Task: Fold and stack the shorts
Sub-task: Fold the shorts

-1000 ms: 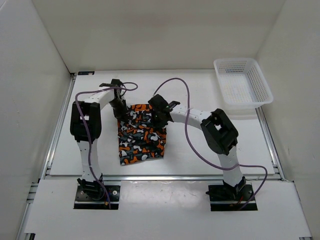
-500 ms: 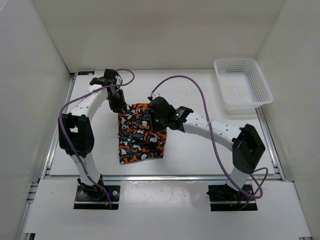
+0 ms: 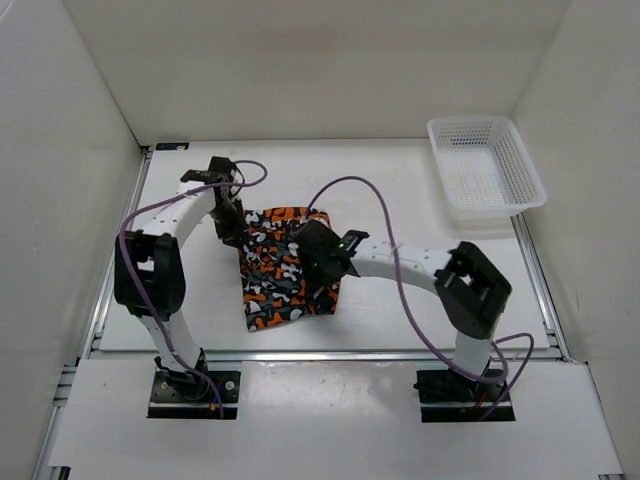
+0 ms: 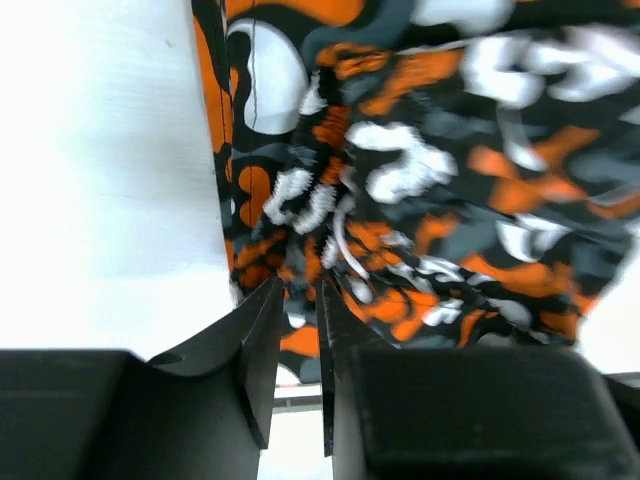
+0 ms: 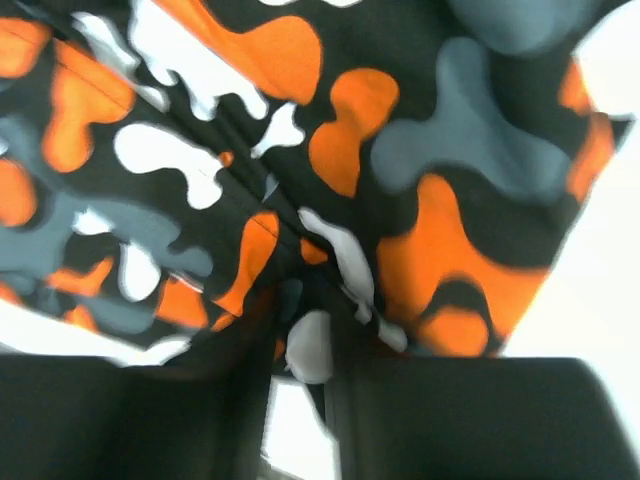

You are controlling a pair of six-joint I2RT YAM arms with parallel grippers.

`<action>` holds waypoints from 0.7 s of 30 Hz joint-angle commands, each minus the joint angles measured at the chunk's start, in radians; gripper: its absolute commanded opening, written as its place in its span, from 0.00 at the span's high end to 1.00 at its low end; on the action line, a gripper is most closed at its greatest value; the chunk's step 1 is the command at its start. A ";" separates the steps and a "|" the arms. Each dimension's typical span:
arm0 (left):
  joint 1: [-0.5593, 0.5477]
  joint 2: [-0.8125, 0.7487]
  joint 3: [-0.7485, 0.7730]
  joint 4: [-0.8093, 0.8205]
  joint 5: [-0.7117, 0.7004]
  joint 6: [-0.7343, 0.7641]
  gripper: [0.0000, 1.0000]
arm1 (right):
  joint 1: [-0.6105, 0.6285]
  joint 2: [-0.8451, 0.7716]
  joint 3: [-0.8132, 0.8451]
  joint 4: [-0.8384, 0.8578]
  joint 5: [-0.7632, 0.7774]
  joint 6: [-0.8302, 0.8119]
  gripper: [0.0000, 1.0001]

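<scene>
Left gripper (image 4: 298, 288): jaws nearly together, a narrow slit between them, and the shorts (image 4: 400, 190) lie below, with nothing in that slit. Creases fan out below it, but I read it as having let go of the cloth, not clamped on it.

Right gripper (image 5: 300, 335): the view is blurred and close. The fingers are parting above a fold of print, and the seams converge toward the gap. Judged to have let go of the shorts as well, with less certainty than on the left.

In the top view the left gripper (image 3: 232, 226) sits at the far-left corner of the shorts (image 3: 285, 280), and the right gripper (image 3: 318, 262) is on their right edge, about mid-length. The garment lies on the table (image 3: 400, 185) between the two arms, left of centre. It is partly doubled, with its near end flat and its far edge slightly raised.

Reason for a two-handed hold, as a judgement: one pinch per side would keep the limp cloth spread so a fold carries over evenly. A single grip would let it sag and twist.

The step looks like mid-fold, with stacking not yet done. The white mesh basket (image 3: 470, 121) stands at the far-right corner, well apart from the shorts.

Risk: a thin pinch may catch only the top layer.
</scene>
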 commanded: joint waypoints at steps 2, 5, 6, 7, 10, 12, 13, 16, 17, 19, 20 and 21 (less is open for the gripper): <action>-0.002 -0.193 0.145 -0.084 -0.050 0.017 0.66 | -0.001 -0.269 0.059 -0.088 0.151 -0.023 0.31; -0.002 -0.295 0.176 -0.113 -0.050 0.017 0.60 | -0.027 -0.415 0.070 -0.163 0.301 -0.023 0.08; -0.002 -0.324 0.176 -0.113 -0.040 0.017 0.59 | -0.060 -0.479 0.049 -0.185 0.329 -0.023 0.07; -0.002 -0.385 0.176 -0.113 -0.039 0.017 0.50 | -0.082 -0.511 0.033 -0.206 0.350 -0.023 0.07; -0.002 -0.481 0.122 -0.098 -0.029 0.017 0.35 | -0.191 -0.637 -0.057 -0.271 0.401 -0.023 0.02; -0.002 -0.584 0.064 -0.073 -0.029 0.008 0.16 | -0.287 -0.726 -0.117 -0.306 0.410 -0.023 0.00; -0.002 -0.619 0.042 -0.064 -0.042 -0.003 0.10 | -0.322 -0.755 -0.173 -0.320 0.410 -0.023 0.00; -0.002 -0.754 -0.042 -0.050 -0.105 -0.043 0.01 | -0.445 -0.866 -0.269 -0.363 0.400 -0.023 0.00; -0.002 -0.812 -0.059 -0.041 -0.121 -0.057 0.01 | -0.471 -0.890 -0.284 -0.374 0.391 -0.023 0.00; -0.002 -0.866 -0.096 -0.041 -0.145 -0.091 0.01 | -0.534 -0.955 -0.309 -0.407 0.375 -0.023 0.00; -0.002 -0.889 -0.105 -0.041 -0.145 -0.101 0.01 | -0.547 -0.994 -0.332 -0.408 0.366 -0.013 0.00; -0.002 -0.930 -0.117 -0.041 -0.145 -0.120 0.01 | -0.556 -1.013 -0.343 -0.432 0.366 -0.013 0.00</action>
